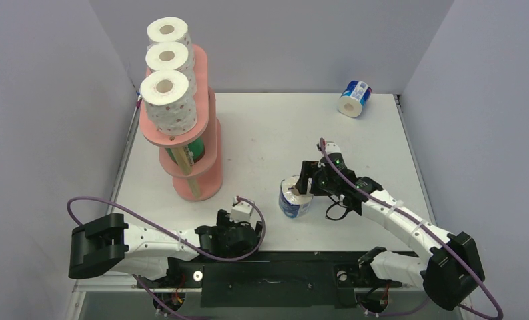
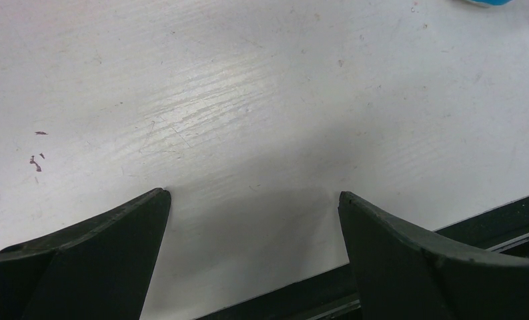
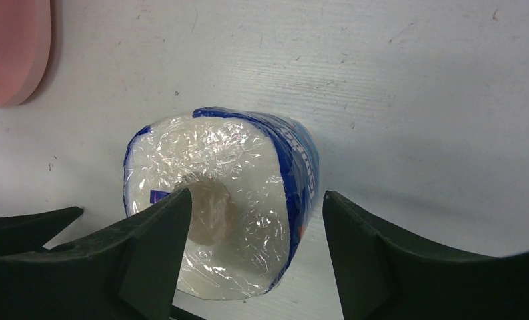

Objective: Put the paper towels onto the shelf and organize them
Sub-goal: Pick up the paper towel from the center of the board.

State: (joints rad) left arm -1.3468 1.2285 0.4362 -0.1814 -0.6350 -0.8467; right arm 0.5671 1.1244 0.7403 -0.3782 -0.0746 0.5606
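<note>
The right end effector (image 3: 255, 200) is reaching over a blue-white wrapped roll (image 3: 235, 153) that is standing on its end on the worktop (image 1: 268, 133), well apart from the shelf (image 1: 211, 180). One finger is sitting over the roll's film-covered end and the other just beside its outer wall, so I cannot tell whether it is pressing yet. The left end effector (image 2: 253, 197) is hanging wide open over bare worktop, holding nothing. The roll is probably light and soft, and its glossy film is likely making it slippery, so a hold across the round body at mid-length is looking safer than a pinch on the crinkled end, with gentle pressure to avoid crushing it. By count, three white red-dotted rolls (image 1: 171, 103) are standing in a row on the top tier, one green roll (image 1: 196, 148) is showing on the middle tier with anything behind it hidden, and two blue-white rolls are waiting on the worktop, the second (image 1: 354, 98) near the far right corner.
</note>
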